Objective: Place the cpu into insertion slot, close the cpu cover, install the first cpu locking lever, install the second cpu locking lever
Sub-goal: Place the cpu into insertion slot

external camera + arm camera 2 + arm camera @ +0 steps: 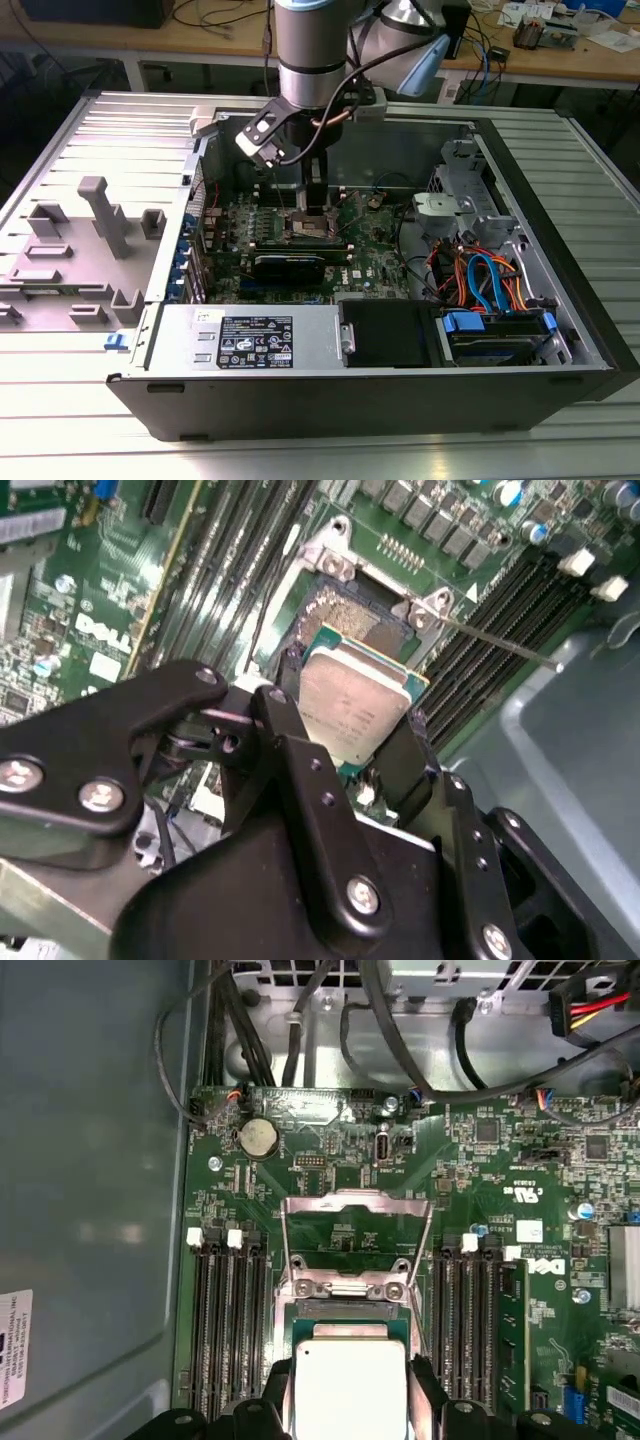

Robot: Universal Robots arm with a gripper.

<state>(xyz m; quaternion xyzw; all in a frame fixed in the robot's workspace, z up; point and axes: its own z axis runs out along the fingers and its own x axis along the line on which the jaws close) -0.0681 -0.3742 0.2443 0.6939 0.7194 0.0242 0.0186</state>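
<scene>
The cpu (352, 705) is pinched between the two black fingers (283, 725) of the gripper (350, 718), one finger on each of two opposite edges. Its metal top faces up. The jaws are closed onto the chip and hold nothing else. In the first wrist view the cpu (350, 1390) shows between the tips of the gripper (349, 1382), on the side of the hinge bar away from the flipped-back cover.

In the exterior view the gripper (313, 205) hangs low over the motherboard (375, 250), mid-way across the open computer case (560, 250), with the arm coming straight down.

Key relation: the socket (340, 615) lies right under the cpu and sticks out past it on the hinge side, where a strip of bare tan contact field is uncovered. The cpu's edges run about parallel to the socket's edges, so rotation looks matched. The chip is square, so there is no long axis to note, and it looks roughly flat to the board. Cannot tell whether it touches the socket or sits just above. With the grip on and that offset, I judge it not fully seated.

The cpu cover (357, 1201) is open, laid back from the socket, with green board showing through its middle. A thin lever (500, 645) is swung out across the memory slots (520, 590). Cover and lever steps are not done.
</scene>
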